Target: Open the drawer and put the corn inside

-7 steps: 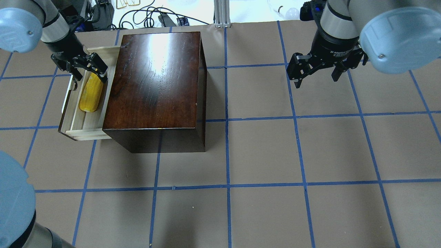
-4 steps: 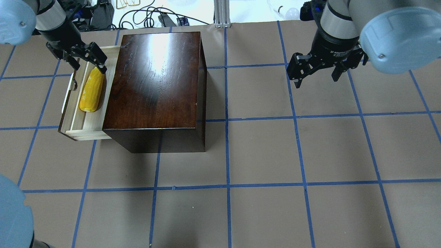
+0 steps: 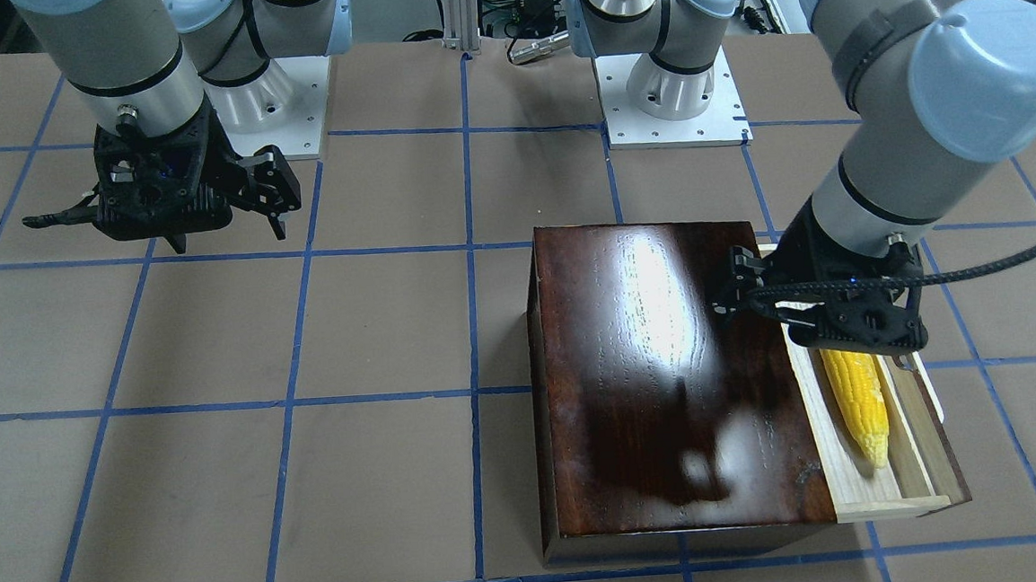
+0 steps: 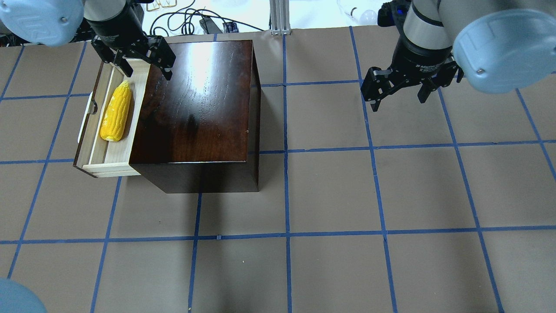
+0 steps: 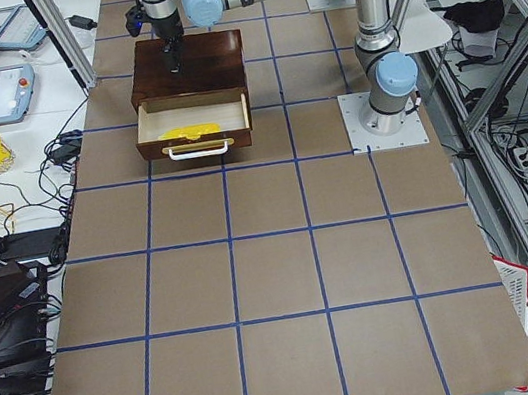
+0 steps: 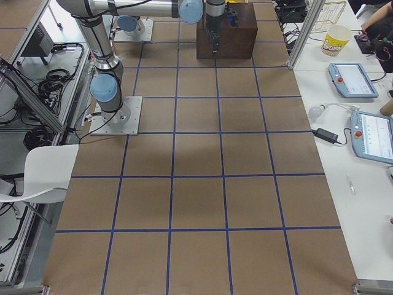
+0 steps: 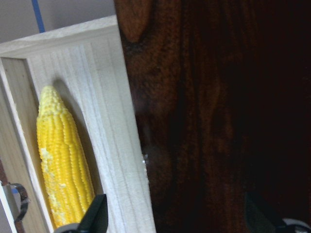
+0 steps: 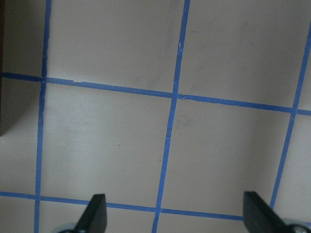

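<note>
Corn (image 4: 115, 114) inside pulled-out drawer (image 4: 113, 154), left end effector (image 4: 147, 71) spread wide, right end effector (image 4: 398, 101) spread wide

Left arm (image 4: 39, 17) arches over the left side of the surface (image 4: 330, 191). Wrist is vertical and the left gripper (image 4: 147, 71) points straight down, raised well above the far-left part. Its fingers (image 4: 165, 63) are spread wide and grip nothing. The left wrist cam shows both fingertips (image 7: 95, 217) at the bottom of its view, well apart. Right arm (image 4: 499, 48) arches over the right side with its elbow high. The right gripper (image 4: 398, 102) also points down, raised over the right half of the surface. Its fingers (image 8: 95, 216) are likewise wide apart with nothing between them. The two grippers are well apart, one on each half.
</note>
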Motion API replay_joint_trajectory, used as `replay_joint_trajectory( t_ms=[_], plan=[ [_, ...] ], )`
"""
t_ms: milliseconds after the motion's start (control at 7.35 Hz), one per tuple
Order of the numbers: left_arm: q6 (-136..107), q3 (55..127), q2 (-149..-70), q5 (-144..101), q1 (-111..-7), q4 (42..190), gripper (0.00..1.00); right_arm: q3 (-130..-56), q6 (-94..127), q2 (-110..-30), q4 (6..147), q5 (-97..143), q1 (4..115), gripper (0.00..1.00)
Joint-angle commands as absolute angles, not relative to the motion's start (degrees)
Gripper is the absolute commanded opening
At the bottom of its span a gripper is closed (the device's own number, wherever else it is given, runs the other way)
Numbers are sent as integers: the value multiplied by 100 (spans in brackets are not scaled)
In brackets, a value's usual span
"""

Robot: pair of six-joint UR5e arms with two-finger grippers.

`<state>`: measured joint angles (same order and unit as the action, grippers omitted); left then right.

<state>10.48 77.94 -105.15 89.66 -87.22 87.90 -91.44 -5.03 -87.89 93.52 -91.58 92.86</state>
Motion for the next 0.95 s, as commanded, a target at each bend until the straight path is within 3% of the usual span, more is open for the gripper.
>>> replay_joint_trajectory(
  t_ms=[0, 817],
  plan=[
    [-39, 7813, -10205, 8930, -8999, 9192, 100, -9141, -501, -8789, 9352, -9158, 9290, 100],
    [-246, 8007, -10064, 9009, -9150, 9334, 100, -9141, -501, -8789, 9352, -9158, 9290, 100]
  ],
)
